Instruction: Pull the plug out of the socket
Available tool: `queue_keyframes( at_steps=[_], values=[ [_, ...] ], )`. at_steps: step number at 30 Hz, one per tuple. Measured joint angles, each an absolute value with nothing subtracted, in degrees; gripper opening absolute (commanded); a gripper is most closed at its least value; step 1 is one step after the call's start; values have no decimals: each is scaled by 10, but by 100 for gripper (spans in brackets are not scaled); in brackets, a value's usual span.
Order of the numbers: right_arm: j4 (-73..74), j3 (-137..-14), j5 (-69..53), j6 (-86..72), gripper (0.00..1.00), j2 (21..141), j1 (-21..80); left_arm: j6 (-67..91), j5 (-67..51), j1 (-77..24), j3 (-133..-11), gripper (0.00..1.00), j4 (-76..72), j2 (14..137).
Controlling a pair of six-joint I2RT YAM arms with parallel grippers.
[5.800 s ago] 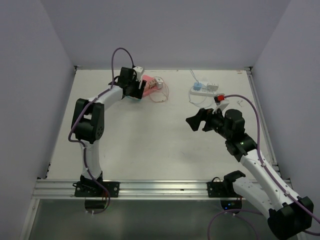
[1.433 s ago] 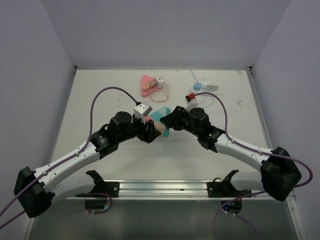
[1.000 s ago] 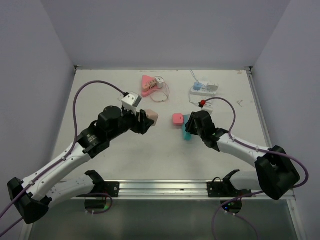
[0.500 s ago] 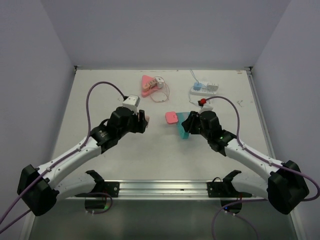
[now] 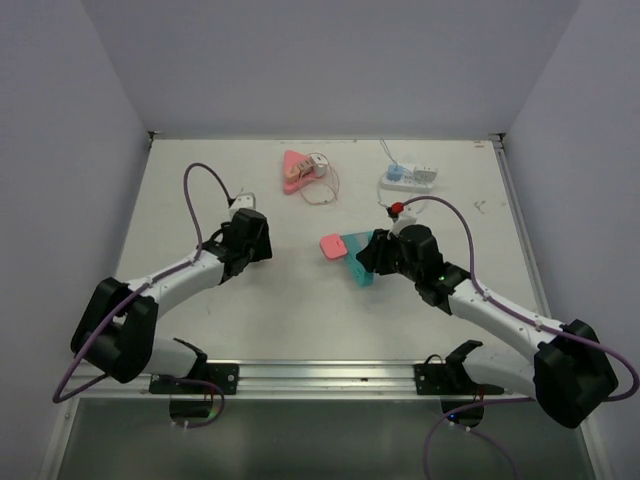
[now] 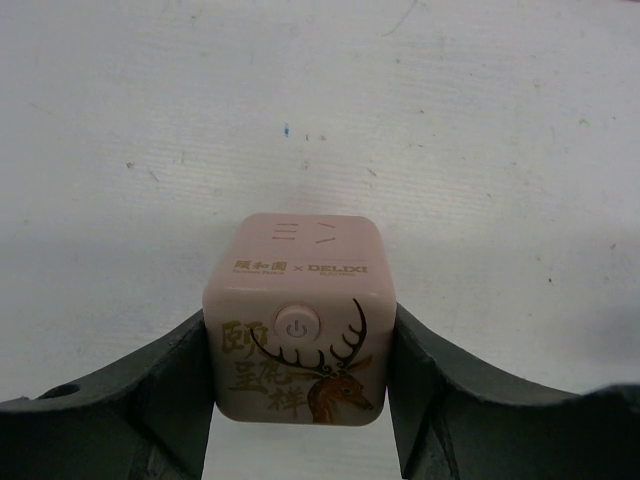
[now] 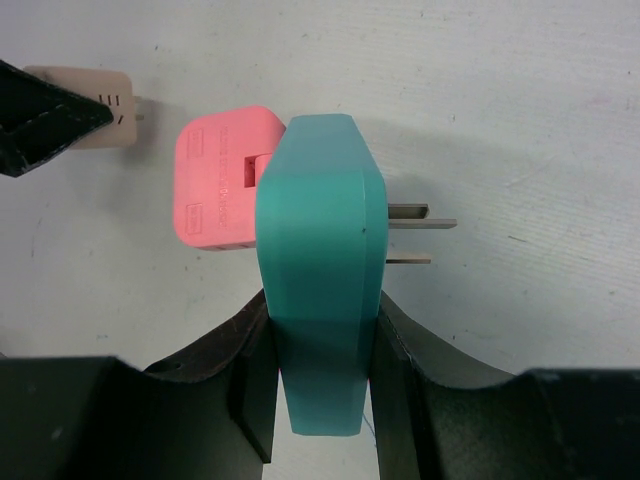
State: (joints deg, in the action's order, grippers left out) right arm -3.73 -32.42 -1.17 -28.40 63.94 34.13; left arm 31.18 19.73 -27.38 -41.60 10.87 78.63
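Plug and socket apart: the left end effector [image 6: 300, 352] clamped the cube socket [image 6: 300, 320] at lower centre, while the right end effector [image 7: 320, 325] gripped the teal plug [image 7: 318, 200], prongs bare, a pink adapter [image 7: 218, 180] touching it. Either hold slipping could drop its piece onto the bench [image 5: 300, 310].

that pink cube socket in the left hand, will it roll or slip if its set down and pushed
Probably not roll: the cube socket has flat faces with only rounded edges, so it should sit or slide on the table. Its smooth shell may slip between the fingers. It looks rigid, likely hard plastic.
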Motion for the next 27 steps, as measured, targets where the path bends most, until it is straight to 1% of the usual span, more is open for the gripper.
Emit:
queue_keyframes(
  at_steps=[4,7,13,15,16,18,19,23,27],
  values=[
    [-46,-324,-23,-283,0,642,341,322,247,-274,-398,8,43,818],
    [-50,-322,-28,-281,0,642,341,324,282,-274,-395,13,-6,844],
    [-52,-321,-32,-278,0,642,341,331,335,-274,-395,28,-87,890],
    [-52,-321,-35,-277,0,642,341,340,344,-274,-395,38,-106,900],
    [-52,-321,-37,-277,0,642,341,343,346,-274,-394,48,-110,902],
    [-52,-321,-39,-275,0,642,341,356,348,-274,-389,62,-121,903],
    [-52,-321,-40,-274,0,642,341,365,348,-274,-383,71,-128,902],
    [-52,-321,-41,-274,0,642,341,391,336,-274,-350,84,-130,892],
    [-52,-320,-41,-274,0,642,341,407,326,-274,-329,89,-107,877]
  ],
)
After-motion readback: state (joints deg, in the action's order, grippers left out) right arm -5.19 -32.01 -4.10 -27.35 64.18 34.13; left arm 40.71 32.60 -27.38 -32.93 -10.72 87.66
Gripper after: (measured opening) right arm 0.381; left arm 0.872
